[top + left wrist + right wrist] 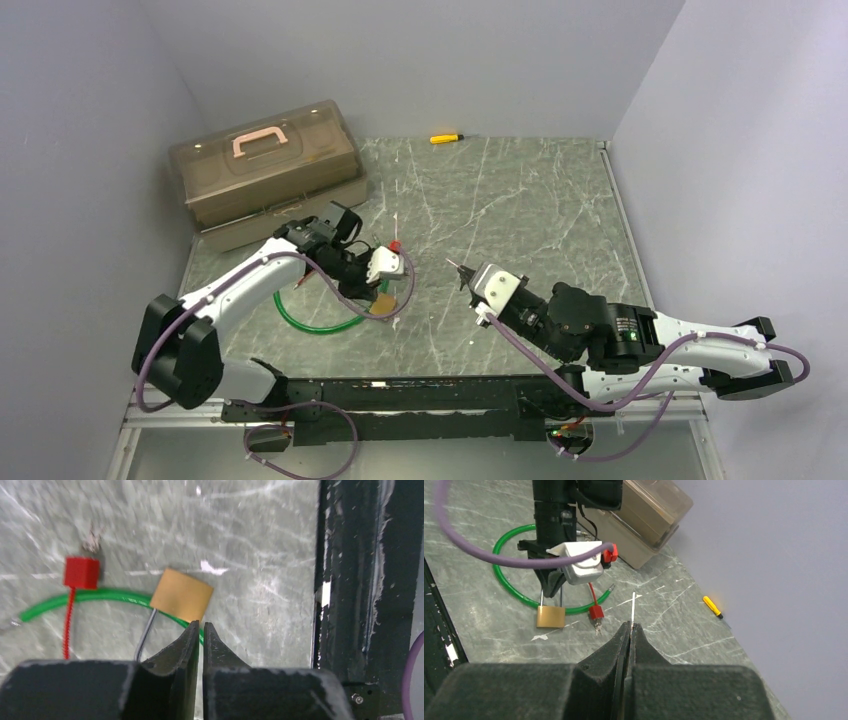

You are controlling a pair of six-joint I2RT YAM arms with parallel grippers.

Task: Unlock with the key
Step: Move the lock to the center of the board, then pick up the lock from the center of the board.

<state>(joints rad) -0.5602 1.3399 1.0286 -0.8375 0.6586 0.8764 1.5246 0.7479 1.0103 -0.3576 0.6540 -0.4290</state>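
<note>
centre of the left wrist view: square brass padlock [181,594] with a thin steel shackle, hanging above the veined grey-green marble table [520,200], in front of a glossy green cable [115,595]. red cube key fob [81,572] with a red cord lies left of it, apart. left gripper [201,625] hangs over the lock, black wedge fingers nearly pressed together; whether they pinch anything, cannot tell. right gripper [630,625], right of centre overhead, is pressed together.

Left gripper [200,630] closed, pointing down, right gripper [629,628] closed, arm stretched leftward well above the table.
</note>
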